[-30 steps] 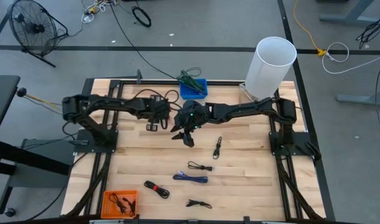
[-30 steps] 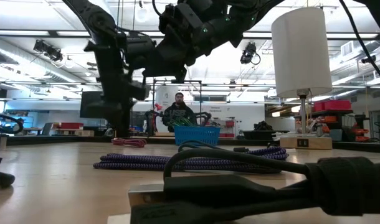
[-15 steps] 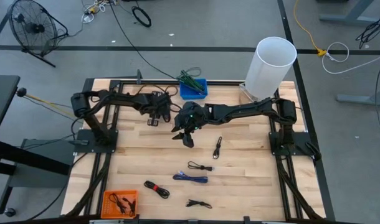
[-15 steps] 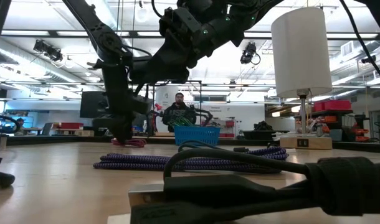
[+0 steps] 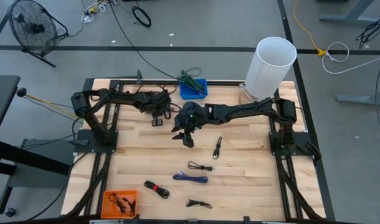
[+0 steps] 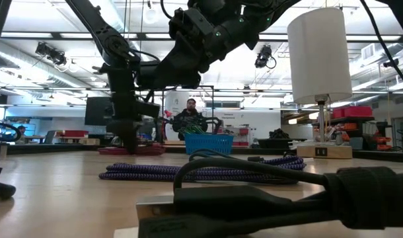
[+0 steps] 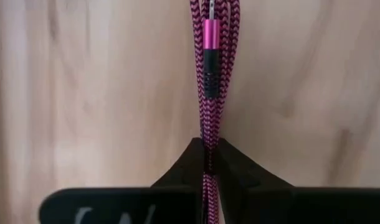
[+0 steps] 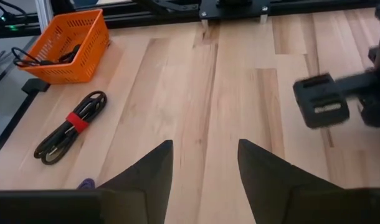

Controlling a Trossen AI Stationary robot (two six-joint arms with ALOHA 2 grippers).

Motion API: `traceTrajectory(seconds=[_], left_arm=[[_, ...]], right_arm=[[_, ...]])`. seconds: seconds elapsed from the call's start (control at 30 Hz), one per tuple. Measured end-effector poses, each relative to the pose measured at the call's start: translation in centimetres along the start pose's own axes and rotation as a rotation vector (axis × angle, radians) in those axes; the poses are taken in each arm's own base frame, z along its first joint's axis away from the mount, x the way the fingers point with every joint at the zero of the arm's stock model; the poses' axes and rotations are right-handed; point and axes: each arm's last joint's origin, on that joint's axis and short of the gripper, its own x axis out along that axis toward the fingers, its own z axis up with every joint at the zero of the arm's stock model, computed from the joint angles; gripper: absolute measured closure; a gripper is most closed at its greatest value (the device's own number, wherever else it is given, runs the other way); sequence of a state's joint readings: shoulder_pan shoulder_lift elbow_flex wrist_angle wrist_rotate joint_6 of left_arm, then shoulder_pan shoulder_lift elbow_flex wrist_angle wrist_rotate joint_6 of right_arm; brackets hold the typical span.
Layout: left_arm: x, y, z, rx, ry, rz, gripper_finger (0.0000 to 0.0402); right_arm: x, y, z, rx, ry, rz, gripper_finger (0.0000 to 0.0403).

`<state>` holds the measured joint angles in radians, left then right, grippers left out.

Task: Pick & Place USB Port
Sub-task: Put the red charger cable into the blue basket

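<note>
Pinching a pink braided cable (image 7: 210, 74), the left tool (image 7: 205, 163) has its fingers closed narrowly on the doubled strands, with the cable's metal plug end lying on the wood just ahead of the fingertips. From above, this tool (image 5: 157, 116) sits low over the rear part of the bench (image 5: 252, 155), just left of the blue bin (image 5: 194, 88). The right tool (image 8: 202, 163) hangs above the middle of the bench with its fingers partly open, holding nothing. Green cabling fills the blue bin at the back edge. An orange basket (image 5: 119, 202) at the front left corner holds dark cables. More bundled cables lie loose toward the front of the bench, among them a black cable with a red tie (image 8: 70, 126).
</note>
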<state>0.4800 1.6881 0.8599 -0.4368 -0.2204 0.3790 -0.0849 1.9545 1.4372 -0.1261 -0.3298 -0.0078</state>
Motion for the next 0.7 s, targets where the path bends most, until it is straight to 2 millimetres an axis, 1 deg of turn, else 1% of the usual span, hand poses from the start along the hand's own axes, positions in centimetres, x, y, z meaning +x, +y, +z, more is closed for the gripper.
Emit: traceTrajectory(seconds=[0.07,0.1,0.17,0.27,0.4,0.5,0.6,0.7], left_arm=[[-0.8,0.1,-0.3,-0.04,0.009,-0.011,0.0381],[-1.5,0.2,-0.4,-0.061,0.005,-0.013,0.0381],[-3.5,0.7,-0.4,-0.094,-0.032,-0.013,0.0381],[-7.4,1.2,-1.0,-0.163,-0.137,-0.025,0.0381],[-13.9,1.6,-2.6,-0.268,-0.428,-0.106,0.0381],[-18.4,1.2,-4.5,-0.313,-0.65,-0.204,0.0381],[-22.2,0.2,-6.4,-0.314,-0.852,-0.272,0.0381],[-24.9,-0.8,-7.9,-0.286,-1.013,-0.323,0.0381]], right_arm=[[0.0,0.0,0.0,0.0,0.002,0.0,0.0223],[0.0,0.0,0.0,0.001,0.004,-0.001,0.0223],[0.0,-0.1,-0.1,-0.003,0.007,-0.012,0.0223],[0.0,-0.2,-0.1,-0.006,0.014,-0.054,0.0223],[0.0,-0.3,-0.2,-0.005,0.019,-0.088,0.0223],[0.0,-0.3,-0.2,-0.001,0.016,-0.087,0.0223],[0.0,-0.3,-0.1,0.0,0.007,-0.087,0.0223],[0.0,-0.3,0.2,0.001,-0.019,-0.087,0.0223]])
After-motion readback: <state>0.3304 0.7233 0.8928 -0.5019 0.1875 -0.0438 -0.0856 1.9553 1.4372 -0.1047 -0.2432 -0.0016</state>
